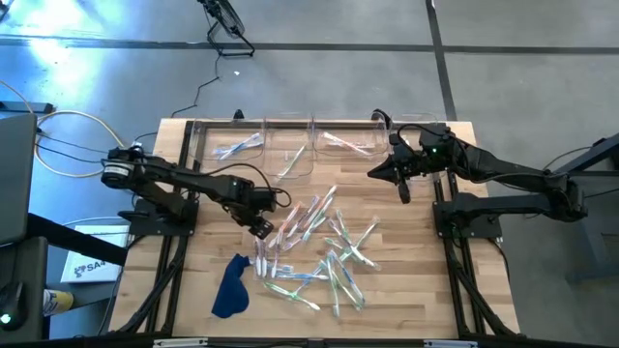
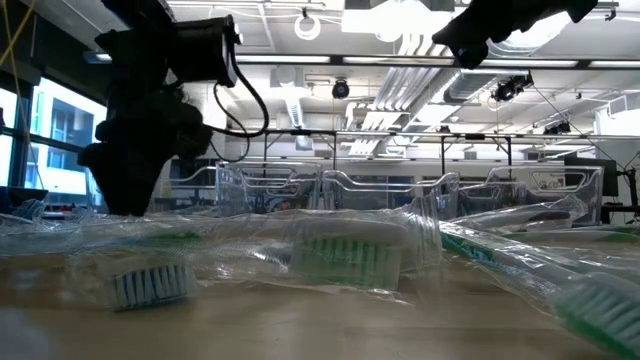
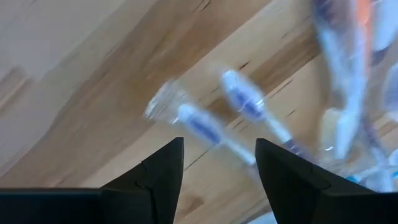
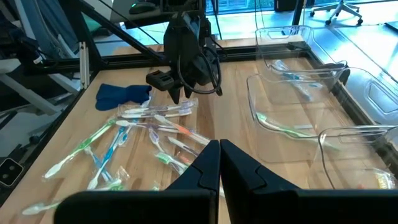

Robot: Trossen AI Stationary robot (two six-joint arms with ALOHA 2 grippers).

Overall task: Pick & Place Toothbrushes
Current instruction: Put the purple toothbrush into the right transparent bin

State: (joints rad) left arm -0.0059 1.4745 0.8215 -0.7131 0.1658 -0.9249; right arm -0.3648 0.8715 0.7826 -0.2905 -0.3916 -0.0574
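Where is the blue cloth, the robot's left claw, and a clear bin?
blue cloth (image 1: 230,288), high view, middle of the cloth.
left gripper (image 1: 262,227), high view, between its fingertips.
clear bin (image 1: 200,145), high view, left wall.

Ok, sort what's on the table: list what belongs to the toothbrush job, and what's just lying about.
Belongs to the job:
toothbrushes scattered on the table
clear bins along the far edge, some holding brushes
left end effector, over the pile

Lying about:
blue cloth

Two dark matte jointed arms; black looped cabling along each; left pincer (image 1: 262,228) and right pincer (image 1: 403,196) with wedge-shaped black fingers (image 3: 158,180).
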